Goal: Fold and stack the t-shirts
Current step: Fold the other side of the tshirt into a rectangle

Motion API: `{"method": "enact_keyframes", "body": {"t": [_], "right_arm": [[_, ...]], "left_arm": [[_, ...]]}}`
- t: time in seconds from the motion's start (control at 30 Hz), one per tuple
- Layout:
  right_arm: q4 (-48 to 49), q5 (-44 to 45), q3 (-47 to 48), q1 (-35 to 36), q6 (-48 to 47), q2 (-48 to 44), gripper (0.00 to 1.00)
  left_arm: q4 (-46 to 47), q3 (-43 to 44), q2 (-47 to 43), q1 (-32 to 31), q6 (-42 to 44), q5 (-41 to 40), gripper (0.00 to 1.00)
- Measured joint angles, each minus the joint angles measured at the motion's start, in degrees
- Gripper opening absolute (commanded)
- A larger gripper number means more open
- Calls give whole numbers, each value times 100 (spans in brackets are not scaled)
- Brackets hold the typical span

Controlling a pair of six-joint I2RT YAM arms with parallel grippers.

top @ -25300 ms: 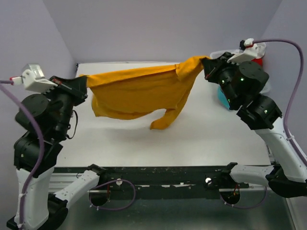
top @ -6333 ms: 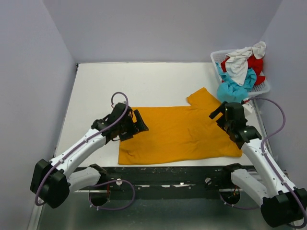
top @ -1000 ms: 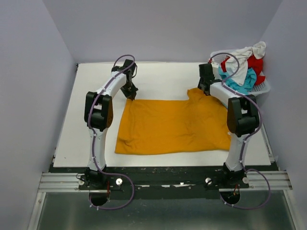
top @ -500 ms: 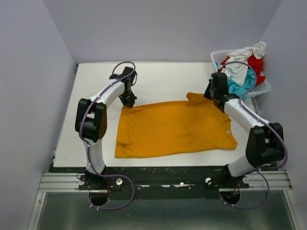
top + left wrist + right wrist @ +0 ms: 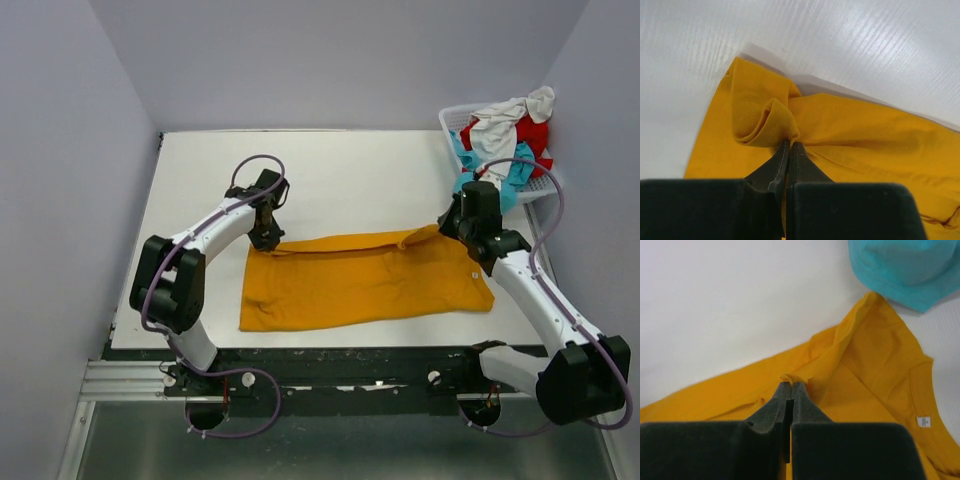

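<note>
Left gripper and right gripper each pinch the mustard-orange t-shirt along its far edge.

Orange shirt: far edge, flat on table one second ago, now lifted and carried toward near side, strip starting to double over body. Left gripper and right gripper drawn back from far corners, each pinching that edge. Far right sleeve no longer pokes outward. Shirt outline shallower front to back.
</note>
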Motion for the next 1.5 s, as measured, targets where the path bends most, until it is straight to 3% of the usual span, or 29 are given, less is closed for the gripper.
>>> {"method": "enact_keyframes", "body": {"t": [0.37,0.8,0.9,0.97,1.0,1.07,1.1,1.13,1.17,1.2,1.23,1.27,1.3,1.4,1.47,1.5], "right_arm": [[-1360,87,-181,2,271,-1163,1],[-2149,87,-417,2,619,-1510,1],[-2225,101,-535,2,699,-1471,1],[-2275,103,-614,2,752,-1410,3],[-2302,105,-645,2,787,-1379,4],[-2380,107,-704,2,874,-1344,11],[-2424,118,-745,2,944,-1344,21],[-2485,133,-782,2,1016,-1351,39],[-2544,144,-824,2,1126,-1364,48],[-2603,151,-866,2,1255,-1386,50],[-2699,166,-896,2,1353,-1416,52],[-2813,164,-907,2,1449,-1458,57],[-2900,166,-907,2,1550,-1499,61],[-3206,173,-901,2,1838,-1786,77],[-3335,208,-901,2,1961,-2081,99],[-3344,234,-901,2,2004,-2277,100]], "left_arm": [[258,-977,-1152,-433,-330,-245,0],[192,-1515,-1624,-942,-826,-553,0],[210,-1611,-1665,-942,-887,-595,16],[223,-1714,-1676,-962,-907,-592,31],[227,-1775,-1676,-984,-892,-592,33],[229,-1884,-1676,-1029,-896,-581,45],[234,-1947,-1685,-1058,-885,-577,54],[240,-2022,-1705,-1088,-874,-555,56],[247,-2100,-1744,-1126,-863,-531,57],[247,-2166,-1803,-1165,-868,-503,59],[234,-2236,-1917,-1233,-850,-470,71],[197,-2293,-2079,-1331,-850,-446,93],[155,-2315,-2201,-1397,-852,-437,99],[-107,-2315,-2747,-1543,-876,-448,99],[-391,-2317,-3235,-1547,-925,-507,99],[-483,-2321,-3447,-1541,-935,-544,99]]}}
